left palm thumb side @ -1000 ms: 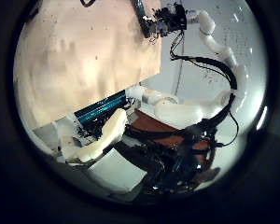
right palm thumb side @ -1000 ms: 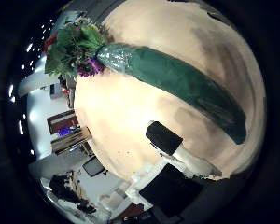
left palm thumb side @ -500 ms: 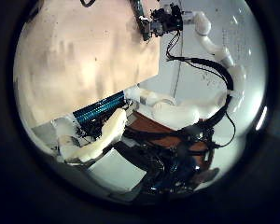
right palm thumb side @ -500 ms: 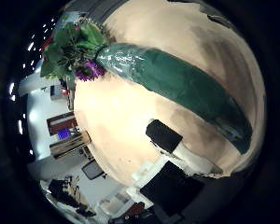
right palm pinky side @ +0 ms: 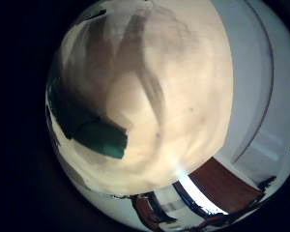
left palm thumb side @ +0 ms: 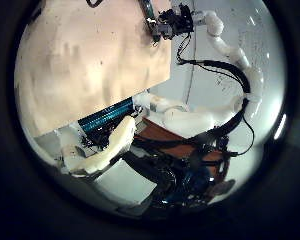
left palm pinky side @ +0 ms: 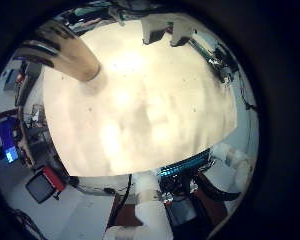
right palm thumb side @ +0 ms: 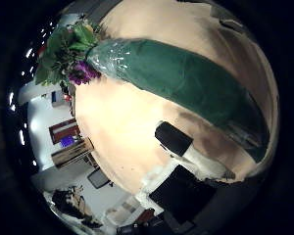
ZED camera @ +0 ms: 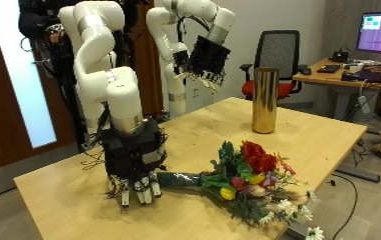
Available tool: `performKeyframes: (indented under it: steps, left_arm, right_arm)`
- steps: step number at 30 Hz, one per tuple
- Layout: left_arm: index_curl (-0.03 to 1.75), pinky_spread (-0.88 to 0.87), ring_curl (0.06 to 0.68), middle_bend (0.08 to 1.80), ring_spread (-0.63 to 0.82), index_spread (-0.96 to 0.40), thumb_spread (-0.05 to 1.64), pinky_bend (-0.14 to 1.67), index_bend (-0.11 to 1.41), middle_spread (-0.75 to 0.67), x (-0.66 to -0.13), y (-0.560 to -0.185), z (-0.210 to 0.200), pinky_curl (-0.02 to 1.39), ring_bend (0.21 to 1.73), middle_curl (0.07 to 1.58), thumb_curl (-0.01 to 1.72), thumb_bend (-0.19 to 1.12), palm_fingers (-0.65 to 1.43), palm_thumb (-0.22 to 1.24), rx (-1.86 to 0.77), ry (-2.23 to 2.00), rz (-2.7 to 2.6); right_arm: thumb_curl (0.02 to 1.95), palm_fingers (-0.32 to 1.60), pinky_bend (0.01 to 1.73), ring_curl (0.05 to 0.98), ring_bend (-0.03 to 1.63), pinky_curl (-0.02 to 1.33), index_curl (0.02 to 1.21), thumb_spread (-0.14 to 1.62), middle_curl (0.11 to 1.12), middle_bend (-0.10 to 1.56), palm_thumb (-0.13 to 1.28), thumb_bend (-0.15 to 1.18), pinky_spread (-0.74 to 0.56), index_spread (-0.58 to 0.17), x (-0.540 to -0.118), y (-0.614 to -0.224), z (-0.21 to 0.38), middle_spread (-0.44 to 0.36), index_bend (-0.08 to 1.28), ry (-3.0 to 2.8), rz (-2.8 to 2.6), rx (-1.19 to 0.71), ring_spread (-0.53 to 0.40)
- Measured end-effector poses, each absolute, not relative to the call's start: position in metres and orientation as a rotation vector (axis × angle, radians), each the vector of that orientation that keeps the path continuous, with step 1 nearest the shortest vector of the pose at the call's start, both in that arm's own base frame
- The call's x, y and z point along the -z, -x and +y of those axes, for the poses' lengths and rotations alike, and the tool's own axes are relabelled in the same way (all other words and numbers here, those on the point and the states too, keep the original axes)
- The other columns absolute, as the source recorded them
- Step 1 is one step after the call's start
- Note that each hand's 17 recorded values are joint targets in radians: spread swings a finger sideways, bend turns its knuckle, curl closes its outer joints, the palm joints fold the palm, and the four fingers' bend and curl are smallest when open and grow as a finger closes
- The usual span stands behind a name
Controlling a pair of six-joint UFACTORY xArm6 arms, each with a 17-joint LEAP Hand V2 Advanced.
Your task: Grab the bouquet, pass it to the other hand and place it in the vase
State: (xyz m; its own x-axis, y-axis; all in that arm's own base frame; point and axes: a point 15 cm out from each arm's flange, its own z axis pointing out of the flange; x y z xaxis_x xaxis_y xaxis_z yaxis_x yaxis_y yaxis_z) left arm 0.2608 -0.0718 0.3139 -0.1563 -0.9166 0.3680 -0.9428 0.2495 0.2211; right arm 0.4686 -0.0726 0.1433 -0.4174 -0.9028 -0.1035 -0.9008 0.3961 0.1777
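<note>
Hovering over the bouquet's green wrap [ZED camera: 184, 181] near the tabletop's [ZED camera: 70, 190] edge, right hand [ZED camera: 136, 190] unclenched, holding nothing, risking a crushed stem if closing crooked.

Bouquet [ZED camera: 250, 180] flat on table [ZED camera: 70, 190], under right hand [ZED camera: 136, 188]; vase [ZED camera: 263, 100] upright, well apart.

The right hand [ZED camera: 137, 186] hangs in front of the bouquet's wrapped stem [ZED camera: 184, 180], hiding the stem's end behind its fingers; whether they touch it cannot be told. The bouquet's outermost white blooms [ZED camera: 302, 228] hang over the table's edge, away from that hand. In the right little-finger palm view, only the green wrap's tip [right palm pinky side: 99, 135] shows.
</note>
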Motion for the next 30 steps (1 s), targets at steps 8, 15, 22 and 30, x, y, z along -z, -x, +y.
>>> performKeyframes:
  steps: [8,15,22,30]
  left_arm:
    - [0.27,0.59,0.215,0.18,0.7,0.39,0.94,0.25,0.16,0.62,-0.312,-0.261,-0.071,0.32,0.45,0.24,0.32,-0.03,-0.04,0.57,-0.083,-1.698,-2.099]
    - [0.27,0.59,0.217,0.19,0.69,0.39,0.94,0.24,0.16,0.61,-0.312,-0.26,-0.071,0.32,0.45,0.25,0.32,-0.03,-0.03,0.57,-0.081,-1.698,-2.098]
    - [0.27,0.59,0.215,0.18,0.69,0.38,0.95,0.24,0.16,0.61,-0.312,-0.26,-0.071,0.32,0.45,0.24,0.32,-0.03,-0.04,0.56,-0.082,-1.7,-2.095]
    - [0.27,0.59,0.214,0.18,0.69,0.38,0.95,0.24,0.16,0.61,-0.313,-0.26,-0.07,0.32,0.45,0.25,0.32,-0.03,-0.04,0.55,-0.084,-1.704,-2.094]
  right_arm:
    - [0.33,0.35,0.4,0.243,0.84,0.27,0.27,1.04,0.42,0.59,0.52,-0.03,0.19,-0.075,-0.141,-0.469,-0.068,0.049,0.16,-1.699,-2.605,0.328,-0.017]
    - [0.33,0.36,0.43,0.24,0.86,0.26,0.28,1.04,0.42,0.6,0.52,-0.03,0.17,-0.076,-0.135,-0.467,-0.067,0.038,0.17,-1.695,-2.595,0.339,-0.038]
    - [0.34,0.39,0.44,0.237,0.89,0.24,0.3,1.03,0.43,0.62,0.56,-0.02,0.13,-0.092,-0.128,-0.463,-0.063,0.017,0.17,-1.69,-2.569,0.371,-0.058]
    - [0.36,0.55,0.56,0.253,0.99,0.24,0.31,1.02,0.43,0.64,0.67,-0.02,0.01,-0.127,-0.121,-0.451,-0.056,-0.037,0.19,-1.675,-2.515,0.439,-0.14]
